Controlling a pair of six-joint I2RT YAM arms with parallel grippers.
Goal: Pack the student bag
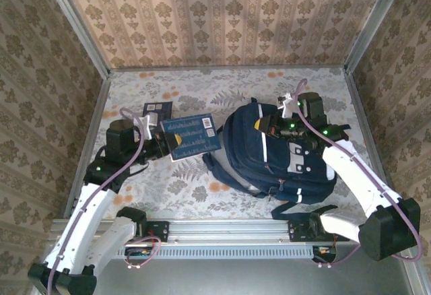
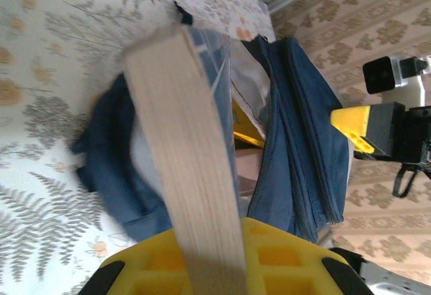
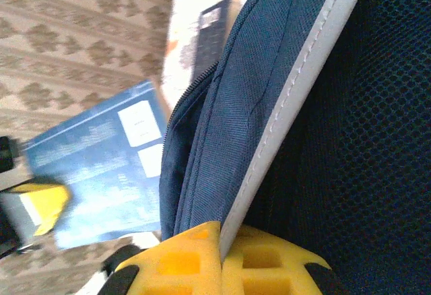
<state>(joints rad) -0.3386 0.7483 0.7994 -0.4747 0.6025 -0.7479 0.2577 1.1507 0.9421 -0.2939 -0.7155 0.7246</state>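
The student bag (image 1: pixel 283 157), navy blue with white stripes, lies on the floral table at centre right. My right gripper (image 1: pixel 264 125) is at its top edge. In the right wrist view the yellow jaws (image 3: pixel 221 241) are shut on the bag's white-piped rim (image 3: pixel 296 93). My left gripper (image 1: pixel 163 145) is shut on a blue book (image 1: pixel 192 137), held just left of the bag. The left wrist view shows the book's page edge (image 2: pixel 182 153) running out from the yellow jaws (image 2: pixel 215 241) toward the bag's unzipped opening (image 2: pixel 296 140).
A dark booklet (image 1: pixel 158 110) lies flat on the table behind the left gripper. Patterned walls close in the table at the back and on both sides. A metal rail (image 1: pixel 222 231) runs along the near edge. A bag strap (image 1: pixel 215 170) trails left.
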